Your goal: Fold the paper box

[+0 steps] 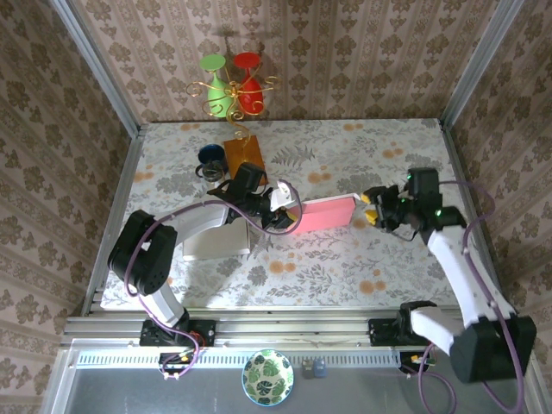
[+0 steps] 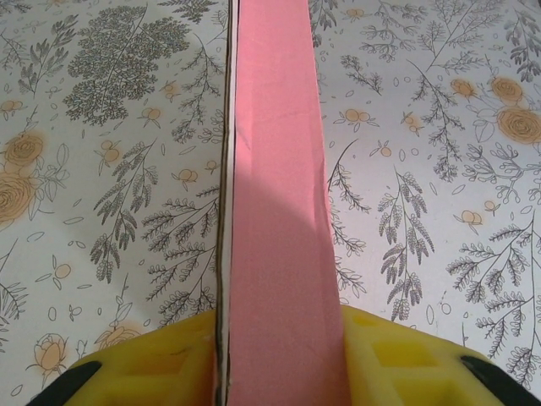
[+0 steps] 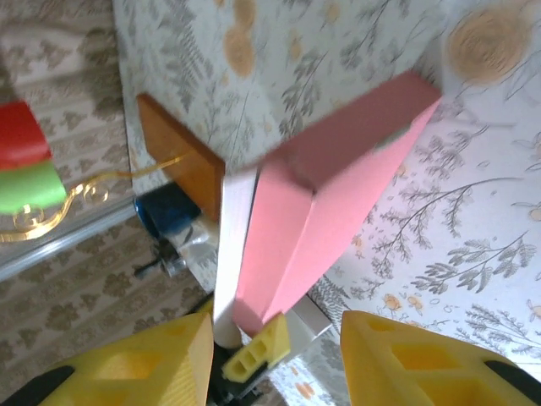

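The pink paper box lies mid-table between the two arms, lifted off the flowered table at its left end. From above, that left end is covered by the left gripper. The left wrist view gives just one narrow pink side with a white edge, cut off at the top of the frame. In the right wrist view the box's nearer end is blurred, so its flaps are hard to read. The left gripper's yellow fingers are clamped on the box, one on each face. The right gripper sits at the box's right end. Its fingers are spread apart, and neither visibly touches the box.
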Available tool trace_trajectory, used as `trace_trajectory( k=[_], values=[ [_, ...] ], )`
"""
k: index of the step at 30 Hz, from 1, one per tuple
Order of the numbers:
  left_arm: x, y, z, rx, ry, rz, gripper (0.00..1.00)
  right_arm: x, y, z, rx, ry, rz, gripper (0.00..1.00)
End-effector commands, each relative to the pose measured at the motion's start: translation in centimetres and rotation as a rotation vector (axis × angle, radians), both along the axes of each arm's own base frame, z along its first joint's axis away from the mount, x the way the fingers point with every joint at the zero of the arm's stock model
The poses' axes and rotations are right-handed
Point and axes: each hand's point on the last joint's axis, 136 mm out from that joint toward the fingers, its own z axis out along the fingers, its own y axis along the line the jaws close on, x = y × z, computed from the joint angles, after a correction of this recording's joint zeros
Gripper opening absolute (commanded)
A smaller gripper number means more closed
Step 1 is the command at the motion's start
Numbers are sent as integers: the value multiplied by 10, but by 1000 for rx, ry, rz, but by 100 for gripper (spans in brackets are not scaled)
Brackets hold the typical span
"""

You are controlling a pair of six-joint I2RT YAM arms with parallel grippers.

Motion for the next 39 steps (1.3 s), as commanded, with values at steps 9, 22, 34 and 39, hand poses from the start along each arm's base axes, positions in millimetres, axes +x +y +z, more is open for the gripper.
trace_trajectory(
  k=[9, 22, 34, 39],
  values=[
    [0, -1, -2, 12, 46, -6, 35, 33, 33, -23, 69, -89, -213, 47],
    [2, -2, 0, 17, 34, -15, 38, 35, 39, -61, 29, -4, -206, 38],
    [1, -4, 0, 22, 22, -22, 43, 11, 33, -86, -72, 169, -192, 25],
    [2, -5, 3, 14, 20, -18, 38, 14, 35, -80, -83, 164, -177, 22]
  ],
)
